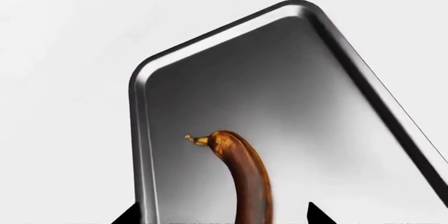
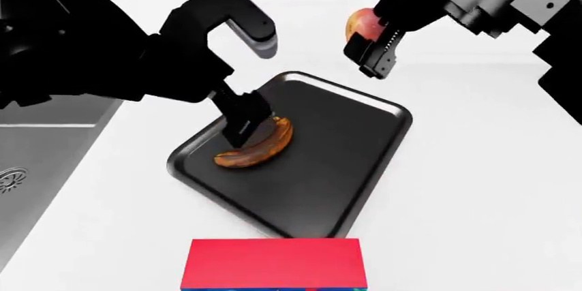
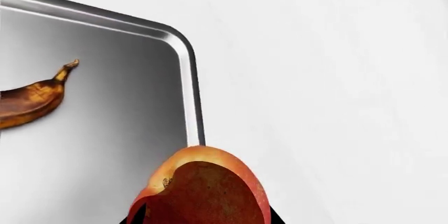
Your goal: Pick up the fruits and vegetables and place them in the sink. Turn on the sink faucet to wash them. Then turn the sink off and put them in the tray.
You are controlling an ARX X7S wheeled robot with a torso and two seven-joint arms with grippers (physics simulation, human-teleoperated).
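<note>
While the banana [image 2: 257,146] already lies inside the tray [image 2: 364,161], on the half nearer the sink [image 2: 37,158], the apple [image 2: 363,25] is held clear of the tray, above the white counter [image 2: 482,189] beyond the tray's far rim. The right gripper [image 2: 371,44] pinches the apple between its fingers; the right wrist view shows the fruit [image 3: 203,190] filling the gap between the fingertips, with the tray corner [image 3: 183,51] beside and below it.

The governing relation is this: the tray's open floor lies from the apple toward the robot and downward. The free area is the half on the robot's right, away from the banana. The banana's long axis runs diagonally across the tray, stem end toward the far rim.

The left gripper [image 2: 247,119] stands directly over the banana. In the left wrist view its fingertips [image 1: 318,214] are spread to either side of the fruit [image 1: 245,177], apparently not pressing it, so release appears complete.

Judgement: the right arm is the only arm placed for the remaining deposit. It needs to draw back and lower over the vacant half.
</note>
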